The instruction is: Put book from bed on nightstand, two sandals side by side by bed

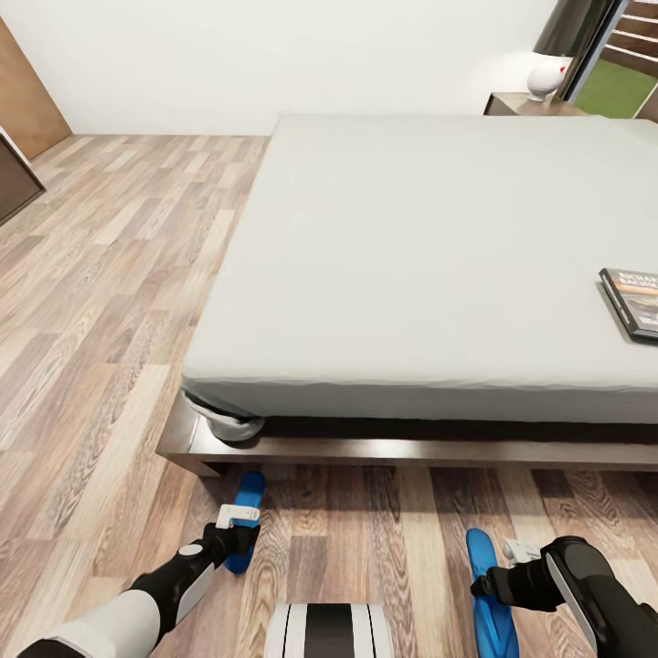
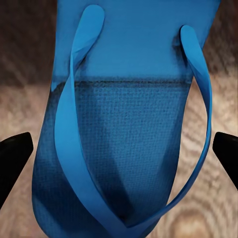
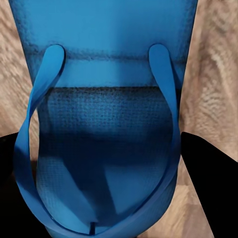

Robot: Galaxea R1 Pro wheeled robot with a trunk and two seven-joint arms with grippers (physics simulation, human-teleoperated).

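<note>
The book [image 1: 632, 302] lies on the pale-grey mattress of the bed [image 1: 411, 274], near its right side. Of two blue sandals, only the left one rests on the wood floor in front of the bed frame. The left sandal [image 1: 245, 508] [image 2: 124, 124] has its far end at the frame's edge. My left gripper [image 1: 239, 541] [image 2: 121, 153] is open, one fingertip on each side of it. The right sandal [image 1: 490, 599] [image 3: 104, 124] sits between the fingers of my right gripper [image 1: 492, 585] [image 3: 99, 168], which press against its two sides.
A nightstand [image 1: 525, 105] with a white lamp [image 1: 546, 77] stands beyond the bed's far right corner, by a window [image 1: 621, 82]. A dark dresser [image 1: 14, 178] lines the left wall. Open plank floor [image 1: 100, 302] stretches left of the bed.
</note>
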